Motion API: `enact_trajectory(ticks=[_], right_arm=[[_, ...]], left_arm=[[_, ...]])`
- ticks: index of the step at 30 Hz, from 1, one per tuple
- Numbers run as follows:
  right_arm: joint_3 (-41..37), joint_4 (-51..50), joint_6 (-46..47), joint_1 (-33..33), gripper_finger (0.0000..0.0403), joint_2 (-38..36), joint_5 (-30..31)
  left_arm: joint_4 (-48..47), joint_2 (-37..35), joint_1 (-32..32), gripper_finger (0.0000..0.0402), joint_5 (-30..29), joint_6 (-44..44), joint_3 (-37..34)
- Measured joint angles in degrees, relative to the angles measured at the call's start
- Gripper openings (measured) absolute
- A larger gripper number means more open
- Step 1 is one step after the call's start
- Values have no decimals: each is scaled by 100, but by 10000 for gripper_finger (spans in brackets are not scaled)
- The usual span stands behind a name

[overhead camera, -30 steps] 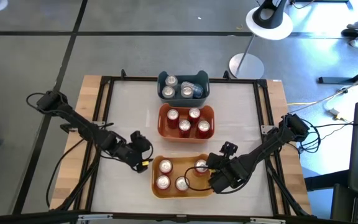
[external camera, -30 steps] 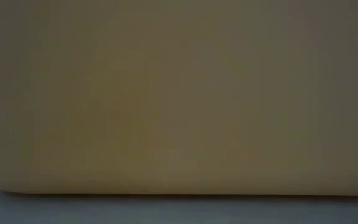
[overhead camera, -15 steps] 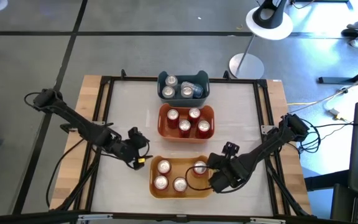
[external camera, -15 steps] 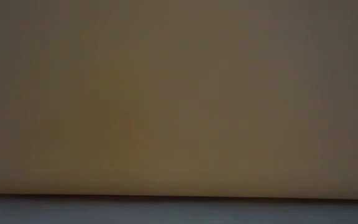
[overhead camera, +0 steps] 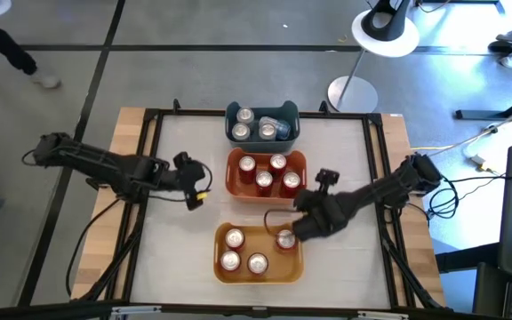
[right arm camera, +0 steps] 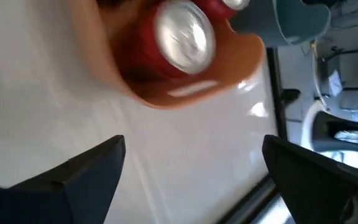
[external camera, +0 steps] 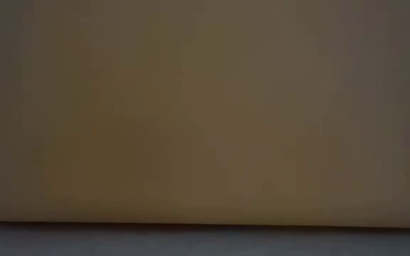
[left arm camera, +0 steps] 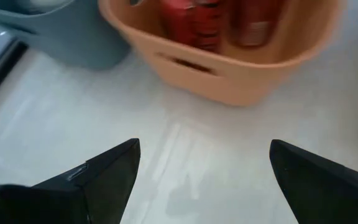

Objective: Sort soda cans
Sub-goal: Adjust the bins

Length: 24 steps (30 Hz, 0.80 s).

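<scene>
Three bins stand in a row down the table's middle. The blue bin [overhead camera: 261,133] at the far end holds silver cans [overhead camera: 244,116]. The orange bin [overhead camera: 235,174] in the middle holds several red cans [overhead camera: 264,180]. The tan bin [overhead camera: 258,276] at the near end holds several red-rimmed cans [overhead camera: 235,237]. My left gripper [overhead camera: 200,190] hangs open left of the orange bin [left arm camera: 241,87]. My right gripper [overhead camera: 299,228] is open between the orange and tan bins, beside a can [overhead camera: 285,238]. In the right wrist view the gripper [right arm camera: 194,146] is empty and faces a red can [right arm camera: 185,34].
The tan bin's wall [external camera: 205,114] fills the low view. A black frame [overhead camera: 149,160] runs round the white table top. Bare white surface [overhead camera: 185,142] lies left and right of the bins. A person's legs [overhead camera: 7,44] show on the floor beyond the far left corner.
My left gripper has drawn back from the tan bin's left side toward the far edge and now sits level with the orange bin. My right gripper has moved from the tan bin's right far corner toward the far edge, to the gap between the orange and tan bins.
</scene>
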Motion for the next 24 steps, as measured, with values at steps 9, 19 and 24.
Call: enact_trajectory(ticks=[9,19,24], right_arm=[[-2391,2004,-1142,-1087,379,-1607,-647],[-3585,3609,-2089,-2165,379,-2323,-1370],[-3586,3567,-2076,-2379,379,-2287,-739]], left_arm=[[346,86,1362,347,592,1366,0],[749,154,2252,347,1293,2029,-2],[1018,418,2492,347,1290,2264,-2]])
